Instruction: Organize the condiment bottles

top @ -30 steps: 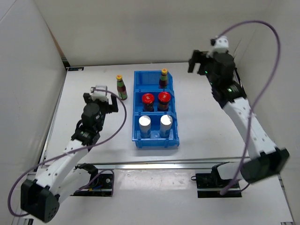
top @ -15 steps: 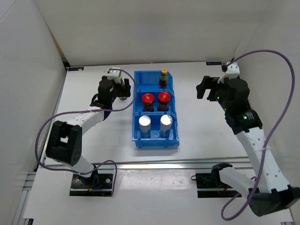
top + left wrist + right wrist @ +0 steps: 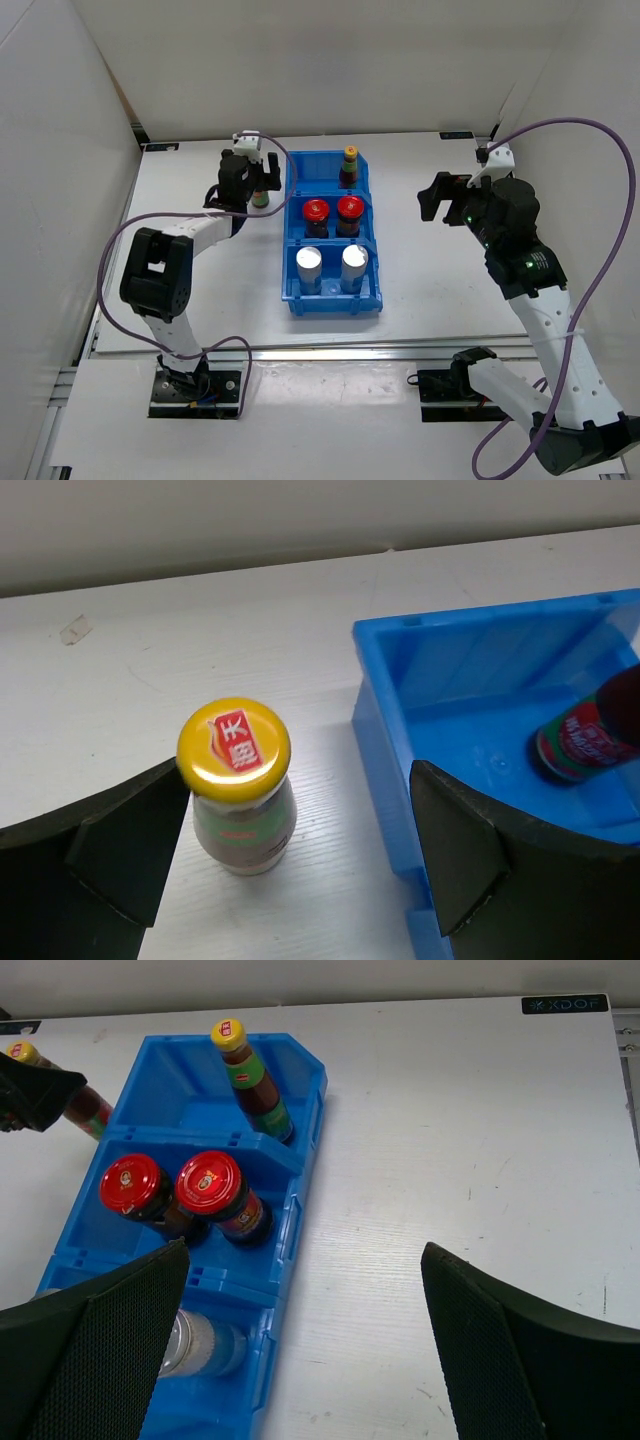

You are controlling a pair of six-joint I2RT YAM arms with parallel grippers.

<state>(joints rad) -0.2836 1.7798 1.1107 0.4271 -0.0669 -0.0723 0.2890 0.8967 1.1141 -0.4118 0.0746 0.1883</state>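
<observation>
A yellow-capped bottle (image 3: 238, 800) stands upright on the table just left of the blue bin (image 3: 335, 303). My left gripper (image 3: 298, 780) is open around the bottle. Its left finger is close beside the bottle and its right finger is over the bin's wall (image 3: 385, 730). From above, the gripper (image 3: 258, 188) hides most of this bottle. The second yellow-capped bottle (image 3: 349, 165) stands in the far compartment, two red-lidded jars (image 3: 315, 215) in the middle one, and two silver-topped cylinders (image 3: 309, 265) in the near one. My right gripper (image 3: 432, 197) is open and empty, above the table right of the bin.
White walls enclose the table on the left, back and right. The right wrist view shows bare white table (image 3: 460, 1160) right of the bin (image 3: 300, 1210). A black label (image 3: 563, 1004) is at the table's far right corner.
My left arm has reached forward from the near left until its open gripper is around the loose bottle. My right arm has drawn back toward me and lowered. The bottles have not moved.
</observation>
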